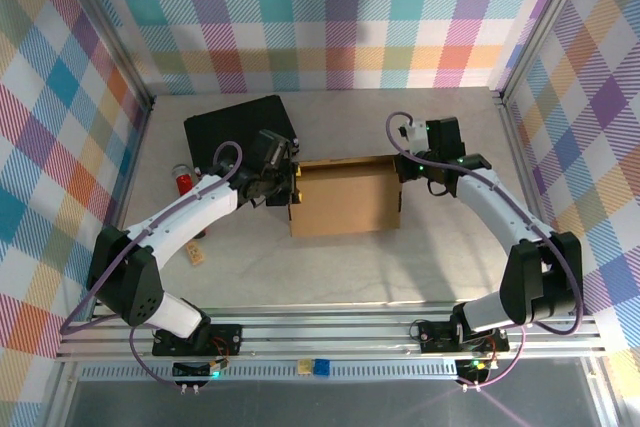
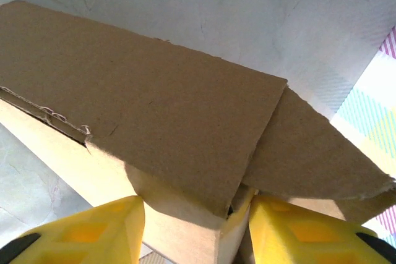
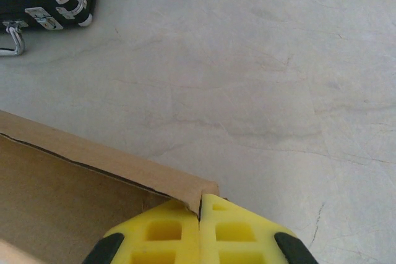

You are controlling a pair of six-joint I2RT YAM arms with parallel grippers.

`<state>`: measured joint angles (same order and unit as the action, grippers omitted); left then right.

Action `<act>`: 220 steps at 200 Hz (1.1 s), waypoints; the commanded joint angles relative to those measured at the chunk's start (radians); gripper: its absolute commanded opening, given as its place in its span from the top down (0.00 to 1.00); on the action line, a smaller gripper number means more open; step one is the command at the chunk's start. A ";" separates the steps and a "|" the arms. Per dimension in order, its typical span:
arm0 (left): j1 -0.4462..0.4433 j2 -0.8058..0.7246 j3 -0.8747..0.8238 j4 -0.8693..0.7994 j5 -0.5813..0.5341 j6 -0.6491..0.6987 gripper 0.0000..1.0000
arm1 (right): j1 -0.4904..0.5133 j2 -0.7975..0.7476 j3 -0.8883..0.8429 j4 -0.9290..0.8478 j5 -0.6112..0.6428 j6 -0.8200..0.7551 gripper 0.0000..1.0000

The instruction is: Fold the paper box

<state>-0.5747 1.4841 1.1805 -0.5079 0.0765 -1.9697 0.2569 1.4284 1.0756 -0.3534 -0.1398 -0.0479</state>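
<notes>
**Left gripper** (image 2: 195,217): my two yellow fingers (image 2: 93,230) stand either side of a corner of the paper box (image 2: 154,103), and cardboard fills the gap between them. They are part open, spread along the box's left end. Whether they grip the box at that corner, and how firmly they press if so, I cannot tell. Above the fingers a brown panel slopes across the box, with a torn corrugated edge showing on its left. A second, tapering flap runs out from under it to the right.

**Right gripper** (image 3: 199,217): closed, tips together with only a thin seam between them. They sit against the end of the box's upright wall at a corner, touching it. Whether any cardboard is caught in the seam I cannot tell.

**Position of the box:** seen from overhead, it sits near the middle of the table (image 1: 330,267), between my two arms, its long side running left to right. My left gripper is at its left end and my right gripper at its far right corner.

**Surroundings:** a black case (image 1: 235,125) lies just behind the box's left end, toward the back wall. Whether the two touch I cannot tell. Its metal latches show in the upper left of my right wrist view. A small red object (image 1: 183,182) stands near the left wall, well apart from the box. A small tan piece (image 1: 197,252) lies on the table beside my left forearm. Checked walls (image 1: 330,17) enclose the table on three sides.
</notes>
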 commanded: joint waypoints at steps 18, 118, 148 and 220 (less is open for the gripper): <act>-0.004 -0.088 0.004 0.013 -0.098 -0.115 0.38 | 0.007 -0.031 -0.012 0.050 -0.015 0.014 1.00; 0.011 0.008 0.156 -0.144 -0.021 -0.112 0.10 | 0.008 -0.037 -0.020 0.049 -0.021 0.014 1.00; 0.029 0.062 0.176 -0.141 -0.029 -0.122 0.08 | 0.008 -0.043 -0.027 0.052 -0.023 0.020 1.00; 0.020 0.073 0.145 -0.117 -0.046 -0.088 0.25 | 0.008 -0.046 -0.034 0.071 -0.026 0.031 1.00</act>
<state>-0.5438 1.5723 1.3247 -0.6018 0.0402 -1.9694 0.2569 1.4101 1.0523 -0.3279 -0.1417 -0.0360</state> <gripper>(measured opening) 0.781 0.045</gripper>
